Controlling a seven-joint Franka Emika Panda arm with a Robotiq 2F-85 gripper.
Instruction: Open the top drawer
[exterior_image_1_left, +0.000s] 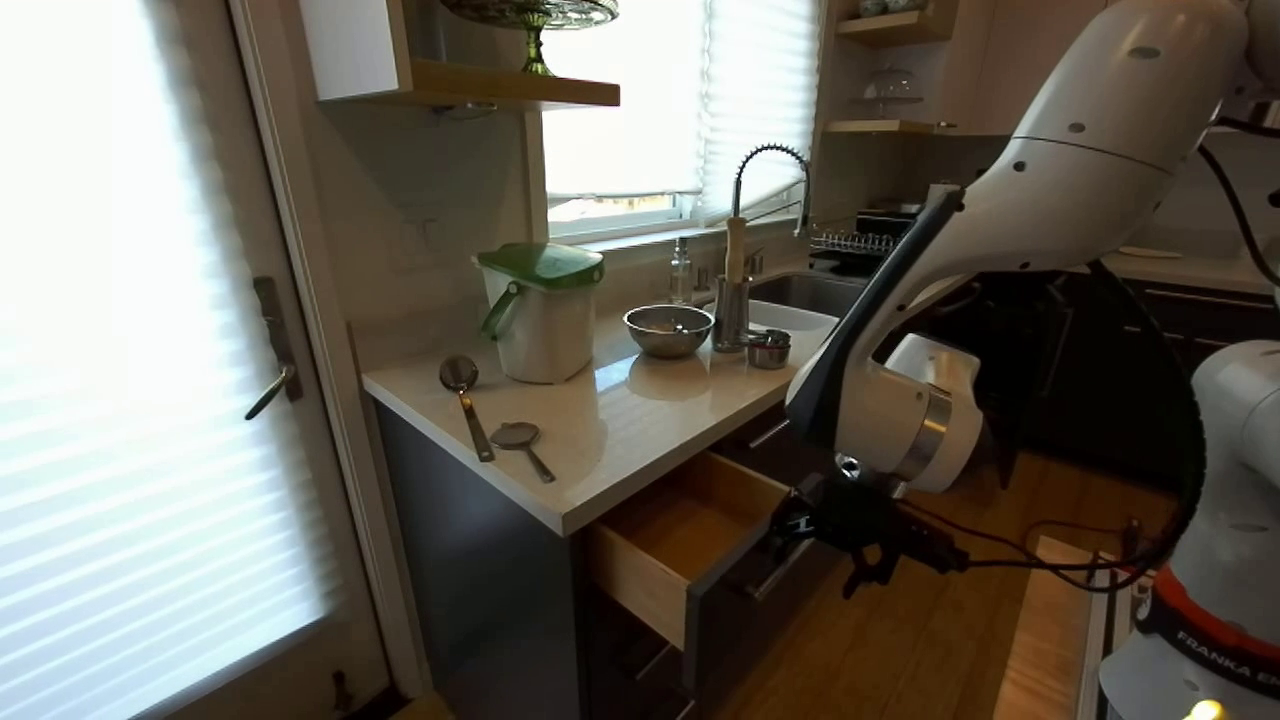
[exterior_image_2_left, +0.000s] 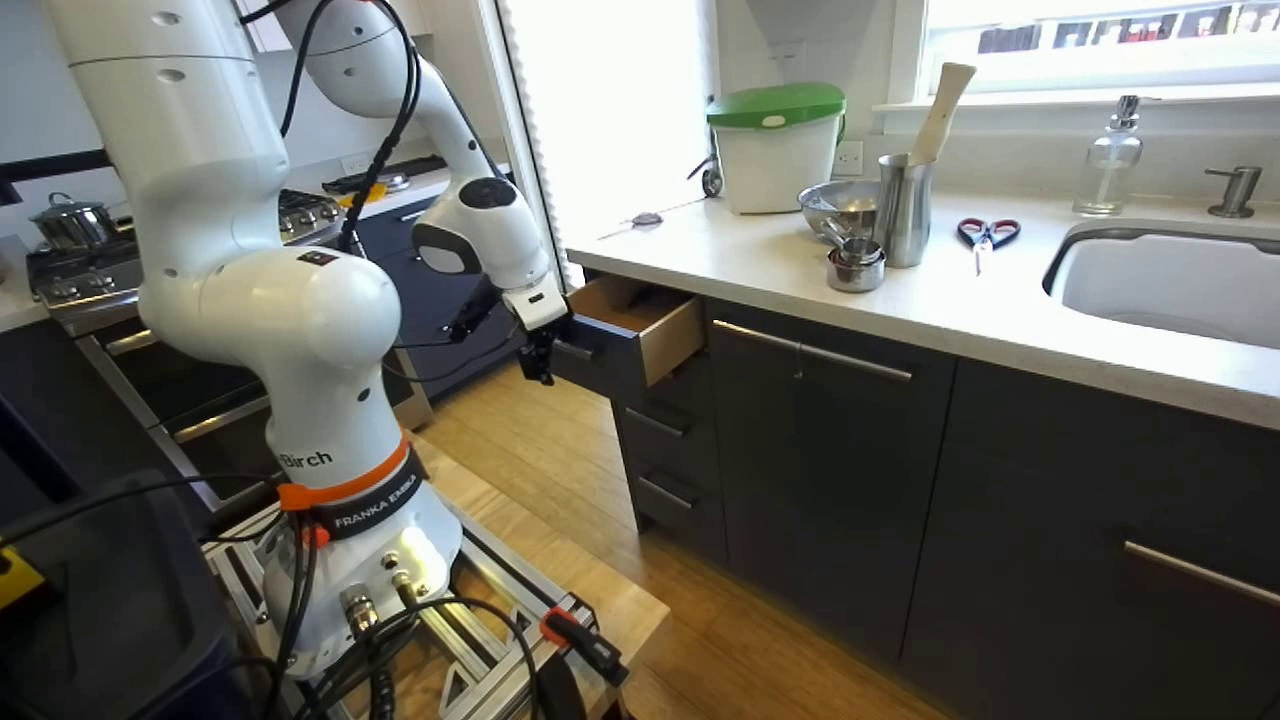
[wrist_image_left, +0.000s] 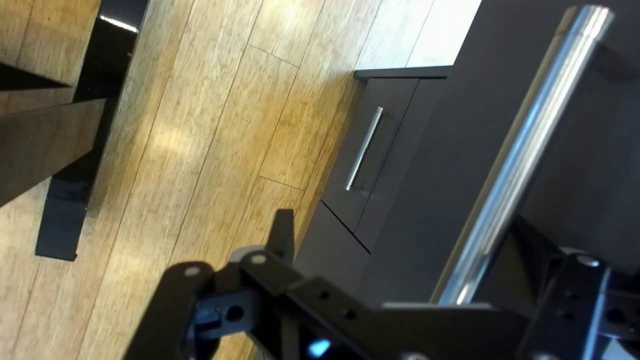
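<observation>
Drawer (exterior_image_1_left: 680, 525): 1, uppermost in its stack, pulled out; tan wood box. Stood at lower centre of the frame in an exterior view, beneath the counter corner. Dark front (exterior_image_2_left: 615, 360) stood at mid-frame, slightly left, in an exterior view.

Handle (wrist_image_left: 527, 150): 1 metal bar; slanted from upper right towards bottom centre of the wrist view.

Gripper (wrist_image_left: 404, 220): 1, black; lay along the bottom of the wrist view. Jaws stood well apart, the handle showing between them; whether either side touched it could not be told.

Arm (exterior_image_2_left: 290, 310): 1, white, lettered FRANKA EMIKA; filled the left of the frame in an exterior view.

Lower drawers (exterior_image_2_left: 650, 440): 2, closed; sat below the drawer.

Counter (exterior_image_1_left: 620, 430): 1, white. In both exterior views it carried:
Bin (exterior_image_1_left: 545, 330): 1, white, green lid on.
Bowl (exterior_image_1_left: 668, 335): 1, steel; stood right of the bin.
Cup (exterior_image_2_left: 905, 215): 1, steel, upright; held 1 wooden utensil (exterior_image_2_left: 943, 115).
Measuring cups (exterior_image_2_left: 856, 268): nested, count unclear; stood just beside the cup.

In an exterior view, left of centre: ladle (exterior_image_1_left: 459, 375) and strainer (exterior_image_1_left: 516, 435), 1 each, lay side by side.

In an exterior view, upper right: scissors (exterior_image_2_left: 990, 235), 1 pair, and soap bottle (exterior_image_2_left: 1110, 165), 1, stood or lay near the sink (exterior_image_2_left: 1160, 285).

Floor (wrist_image_left: 200, 125): wood planks; filled the left of the wrist view.
</observation>
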